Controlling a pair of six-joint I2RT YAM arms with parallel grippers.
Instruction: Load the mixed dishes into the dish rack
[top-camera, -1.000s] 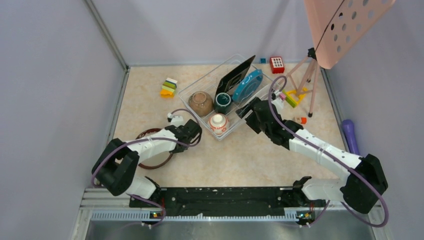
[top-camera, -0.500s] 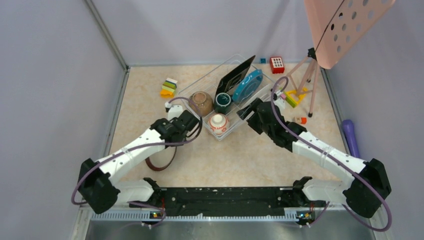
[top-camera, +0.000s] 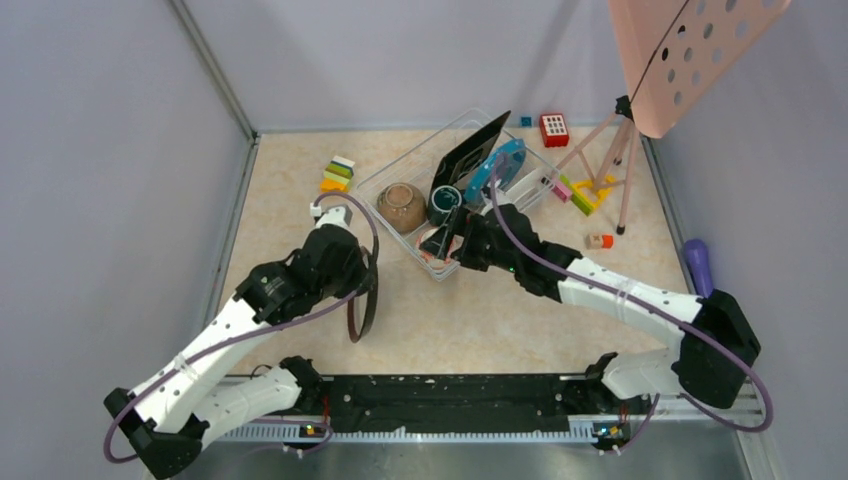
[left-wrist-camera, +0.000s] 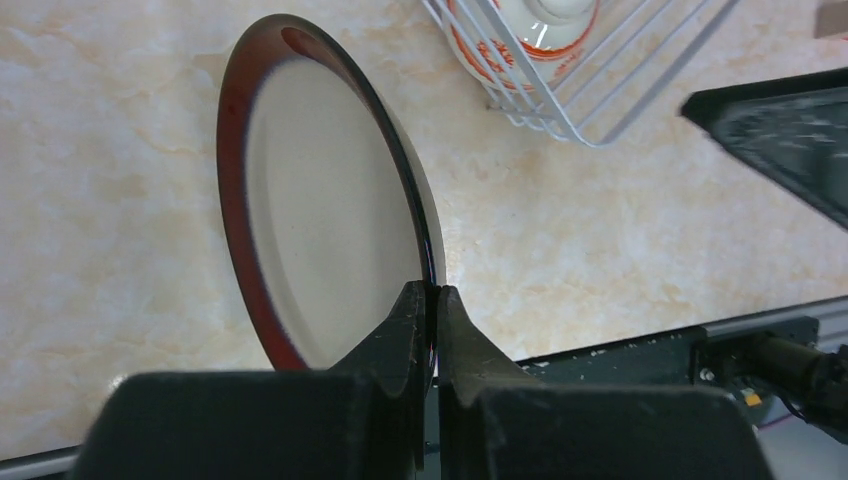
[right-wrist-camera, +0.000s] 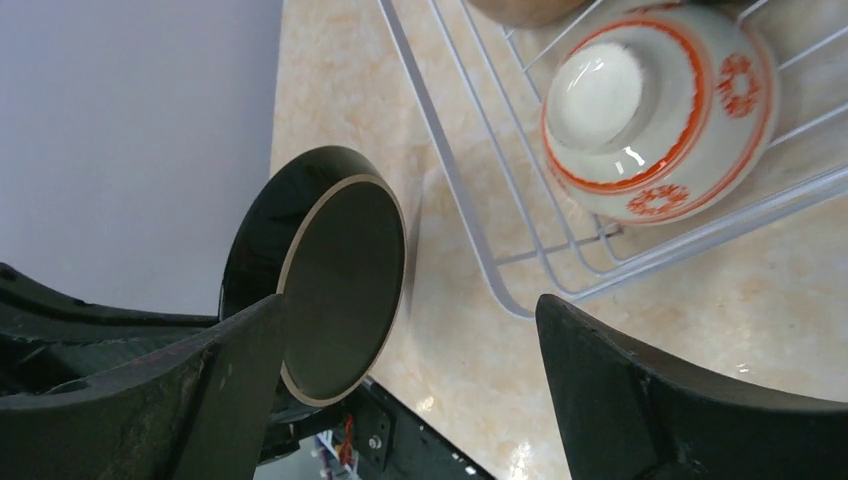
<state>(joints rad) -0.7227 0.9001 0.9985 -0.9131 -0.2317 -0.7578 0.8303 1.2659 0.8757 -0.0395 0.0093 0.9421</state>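
My left pincer clamped on rim of red-rimmed plate. Plate held on edge over counter, just left of rack near corner, outside it. Inside rack, left to right: brown bowl, mug, then black plate and blue plate standing in slots. Patterned bowl upside down in rack near corner. My right pincer spread wide, gripping nothing, above rack near corner.
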